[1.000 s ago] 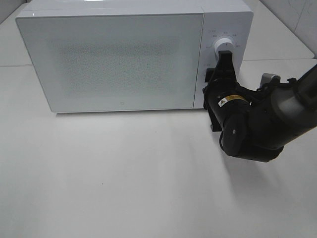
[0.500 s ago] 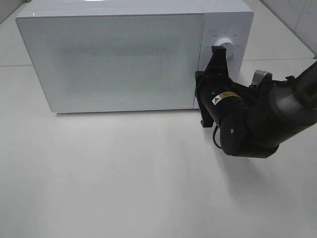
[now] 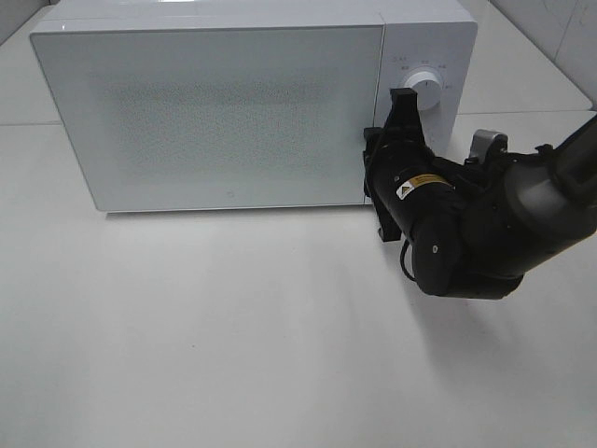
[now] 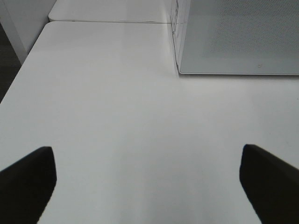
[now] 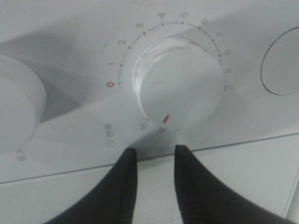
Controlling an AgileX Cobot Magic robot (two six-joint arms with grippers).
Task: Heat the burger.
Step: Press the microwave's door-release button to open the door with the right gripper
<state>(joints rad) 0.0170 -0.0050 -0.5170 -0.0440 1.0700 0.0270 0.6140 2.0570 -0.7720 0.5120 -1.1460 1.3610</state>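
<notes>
Right wrist view: you are setting the dial (image 5: 180, 91), right gripper (image 5: 154, 150) slightly apart, holding nothing, next needing centring on it.

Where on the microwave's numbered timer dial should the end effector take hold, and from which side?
Pinch the dial across its round rim, on opposite sides, coming straight at the front panel. It stands out from the panel as a short cylinder, so only the rim offers hold.
</notes>
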